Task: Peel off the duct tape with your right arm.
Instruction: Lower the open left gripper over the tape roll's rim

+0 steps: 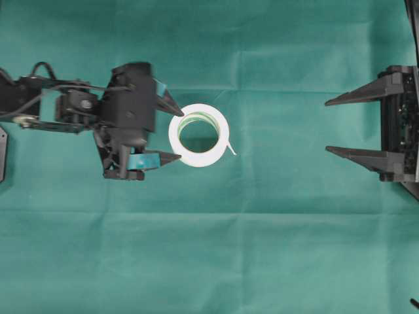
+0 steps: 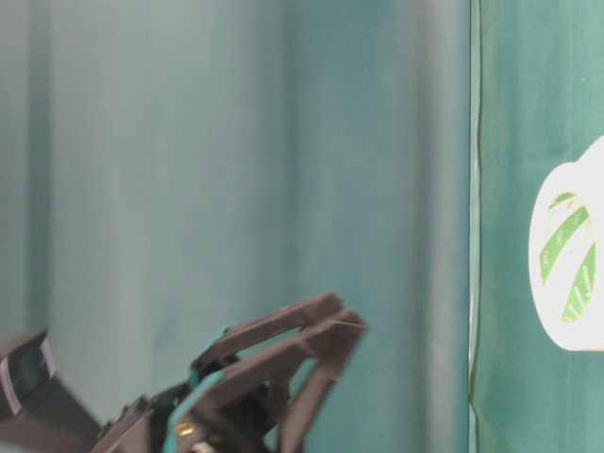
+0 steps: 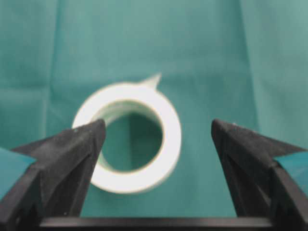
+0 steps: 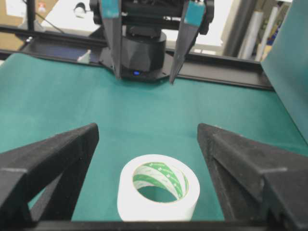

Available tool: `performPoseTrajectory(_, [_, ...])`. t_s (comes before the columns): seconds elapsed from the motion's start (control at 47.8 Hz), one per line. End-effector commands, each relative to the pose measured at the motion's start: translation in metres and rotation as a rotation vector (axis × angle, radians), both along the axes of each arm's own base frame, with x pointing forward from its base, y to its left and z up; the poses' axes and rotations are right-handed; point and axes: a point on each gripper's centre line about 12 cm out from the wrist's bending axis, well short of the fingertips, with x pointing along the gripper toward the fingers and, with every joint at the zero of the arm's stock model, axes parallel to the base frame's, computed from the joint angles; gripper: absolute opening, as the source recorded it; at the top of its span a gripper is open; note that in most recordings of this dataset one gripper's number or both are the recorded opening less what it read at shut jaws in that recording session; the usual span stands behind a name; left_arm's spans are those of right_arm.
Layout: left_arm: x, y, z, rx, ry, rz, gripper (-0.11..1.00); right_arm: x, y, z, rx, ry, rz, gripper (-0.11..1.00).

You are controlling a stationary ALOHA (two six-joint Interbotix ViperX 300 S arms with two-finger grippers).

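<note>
The duct tape is a white roll with a green-striped core, lying flat on the green cloth, hole up. Its loose strip end sticks out on the right. My left gripper is open at the roll's left side, its fingertips spread about as wide as the roll. In the left wrist view the tape lies between the open fingers of the left gripper, partly behind the left one. My right gripper stands open well to the right, pointing at the roll. The right wrist view shows the tape low between the right gripper fingers, with the left gripper beyond it.
Green cloth covers the table. The left arm's black base and a black frame rail stand behind the roll in the right wrist view. The table-level view shows the tape at its right edge and the left gripper low down.
</note>
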Motion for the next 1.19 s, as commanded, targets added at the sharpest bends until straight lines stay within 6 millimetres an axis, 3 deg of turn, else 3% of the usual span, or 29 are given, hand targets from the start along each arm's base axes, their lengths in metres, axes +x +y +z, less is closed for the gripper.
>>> performPoseTrajectory(0.0, [0.01, 0.001, 0.009, 0.022, 0.039, -0.018, 0.93, 0.002, 0.0, 0.005, 0.004, -0.017, -0.002, 0.75])
performPoseTrajectory(0.355, [0.035, 0.001, 0.0, 0.101, 0.229, -0.107, 0.93, 0.001, 0.0, 0.001, 0.023, -0.008, -0.001, 0.75])
performPoseTrajectory(0.565, [0.039, 0.003, -0.007, 0.118, 0.266, -0.125, 0.93, 0.0, 0.0, -0.002, 0.024, 0.0, -0.001, 0.75])
performPoseTrajectory(0.816, [0.042, 0.007, -0.026, 0.114, 0.306, -0.12, 0.93, 0.0, 0.0, -0.003, 0.023, 0.003, -0.001, 0.75])
performPoseTrajectory(1.171, [0.043, 0.007, -0.068, 0.104, 0.398, -0.124, 0.93, -0.002, 0.0, -0.009, 0.023, 0.011, -0.001, 0.75])
